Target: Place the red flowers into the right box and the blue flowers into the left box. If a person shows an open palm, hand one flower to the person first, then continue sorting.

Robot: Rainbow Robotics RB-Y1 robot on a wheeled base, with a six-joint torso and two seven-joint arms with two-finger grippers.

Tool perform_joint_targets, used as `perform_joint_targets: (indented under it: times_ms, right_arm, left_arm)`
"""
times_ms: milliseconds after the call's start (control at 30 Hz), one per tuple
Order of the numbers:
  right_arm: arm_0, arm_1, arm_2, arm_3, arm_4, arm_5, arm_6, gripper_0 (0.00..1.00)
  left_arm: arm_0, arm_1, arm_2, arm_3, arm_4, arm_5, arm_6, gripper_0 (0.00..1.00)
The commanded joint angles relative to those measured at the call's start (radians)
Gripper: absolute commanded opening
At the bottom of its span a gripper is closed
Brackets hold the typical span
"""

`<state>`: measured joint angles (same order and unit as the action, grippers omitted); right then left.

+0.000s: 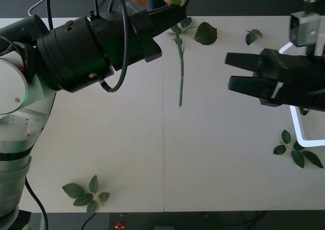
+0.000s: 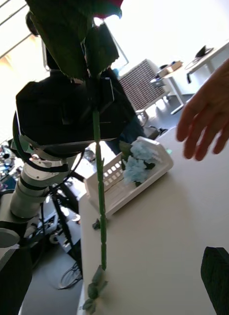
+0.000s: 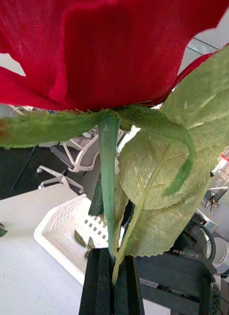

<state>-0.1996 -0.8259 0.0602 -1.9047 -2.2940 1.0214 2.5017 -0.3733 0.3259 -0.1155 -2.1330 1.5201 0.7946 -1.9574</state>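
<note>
One red rose (image 3: 114, 49) is clamped by its stem in the left gripper (image 3: 112, 275) near the person's open palm (image 2: 208, 123); the right gripper (image 1: 238, 72) hangs open above the surface (image 1: 152, 159).

fabric-like red rose (image 3: 109, 49), matt table (image 1: 152, 154) – perhaps laminate

L arm reaches across the table toward 1 o'clock, wrist level; left gripper (image 1: 175, 9) at the far edge, black fingers (image 3: 102, 280) pinched tight together. R arm enters from 3 o'clock, forearm level; right gripper (image 1: 236, 72) points toward 9 o'clock, fingers parted, nothing between. Person's hand (image 2: 208, 115) beyond, palm open, fingers spread.
</note>
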Motion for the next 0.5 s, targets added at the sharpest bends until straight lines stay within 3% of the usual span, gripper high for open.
perform_joint_targets:
  times_ms: [33,500]
  right_arm:
    - [-0.058,0.019,0.059,0.003,-0.022,-0.007,-0.027,1.0]
    - [-0.141,0.042,0.213,0.003,-0.05,-0.113,-0.01,1.0]
  left_arm:
    - [0.016,0.027,-0.021,-0.036,0.014,-0.015,0.023,0.0]
    - [0.016,0.027,-0.021,-0.036,0.014,-0.015,0.023,0.0]
